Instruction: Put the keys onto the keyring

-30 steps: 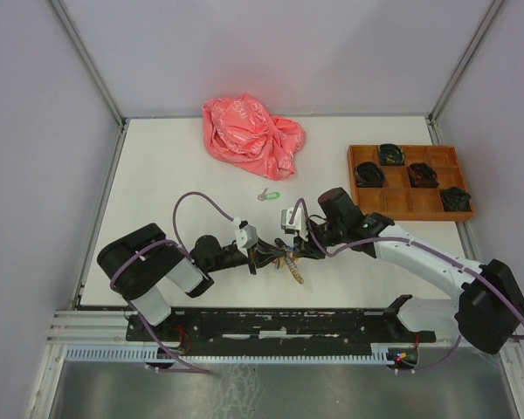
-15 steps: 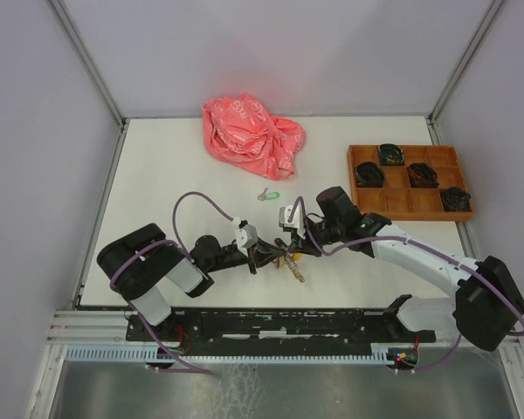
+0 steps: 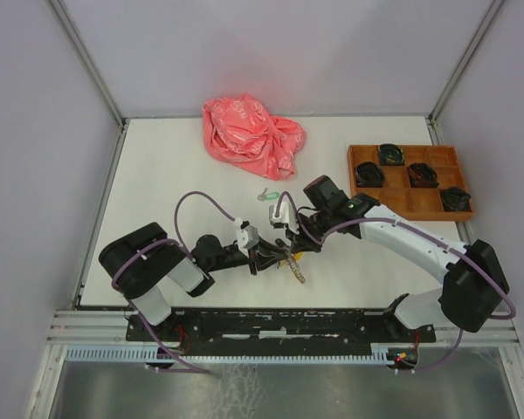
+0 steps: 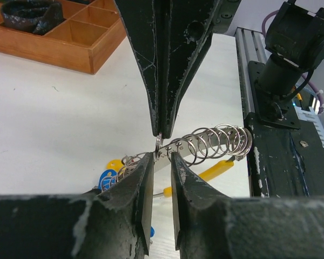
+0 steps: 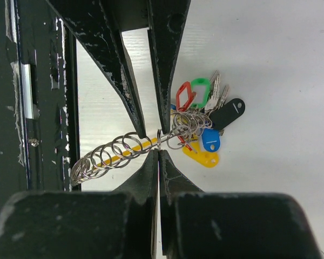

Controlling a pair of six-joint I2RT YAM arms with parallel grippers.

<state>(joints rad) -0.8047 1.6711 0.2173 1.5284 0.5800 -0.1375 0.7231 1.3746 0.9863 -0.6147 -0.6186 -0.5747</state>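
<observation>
Logging my bench from the largest item down, with both arms meeting over one wire loop.

- table [image 3: 157, 175]: white, under everything.
- pink bag [image 3: 251, 135]: crumpled, far beyond the jaws, not involved.
- wooden tray [image 3: 395, 202]: well off to the right-arm side of the jaws, with dark items in some compartments.
- left gripper [image 4: 161, 159]: jaws narrow, tips at the coil. I cannot tell whether they actually clamp it.
- right gripper [image 5: 158, 154]: jaws pressed together on a single loop, nose to nose with the left tips.
- keyring [image 4: 210, 143]: a long coil of wire loops, crossing both sets of tips and running out to one side.
- bunch of tagged keys [image 5: 202, 116]: red, green, black, blue and yellow tags, gathered at one end of the coil just beside the jaws.
- loose key [image 3: 267, 195]: silver with a green tag, on the table beyond the jaws, near but apart, untouched.

Step in hand, as I read it: steadying and parting a loop so a key can be threaded on. Next I need one gripper to hold the keyring alone. The other must let go, reach out for the loose key and bring its hole to the opened wire end, which is a fine alignment.
</observation>
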